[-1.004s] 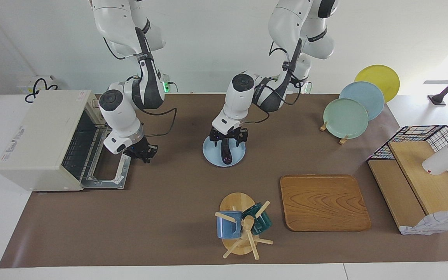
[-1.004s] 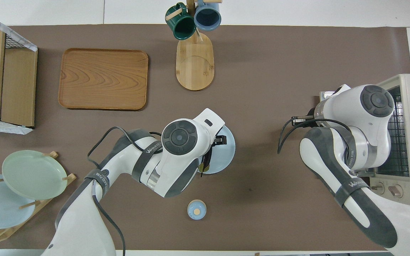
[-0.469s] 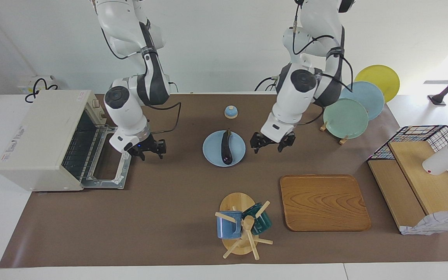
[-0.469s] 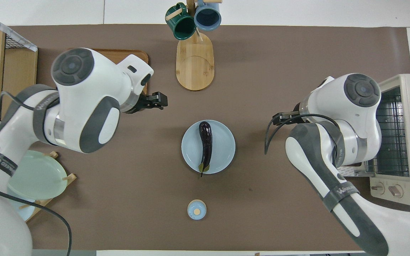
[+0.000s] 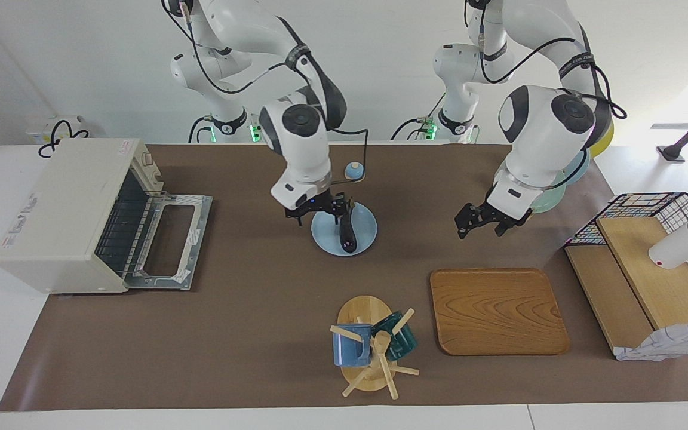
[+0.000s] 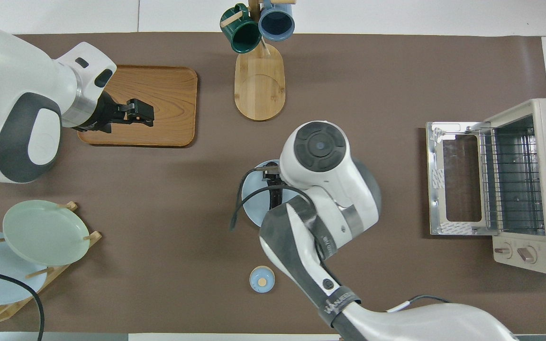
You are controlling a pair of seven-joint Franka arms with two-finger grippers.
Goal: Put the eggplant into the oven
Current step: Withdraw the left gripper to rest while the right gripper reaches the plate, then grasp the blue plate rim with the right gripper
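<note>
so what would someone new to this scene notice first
Probably the right gripper, open, low over the pale blue plate mid-table where the dark eggplant lies. Next, the cream toaster oven at the right arm's end of the table, its door dropped flat and its wire rack showing. The left gripper hangs open above the table near the wooden tray, holding nothing.

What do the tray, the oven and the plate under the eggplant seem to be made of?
The tray looks like wood: brown with curved grain lines, satin finish. The oven seems painted cream metal, with a bare metal door frame and wire rack. The plate under the eggplant is smooth pale blue, perhaps ceramic or plastic.
</note>
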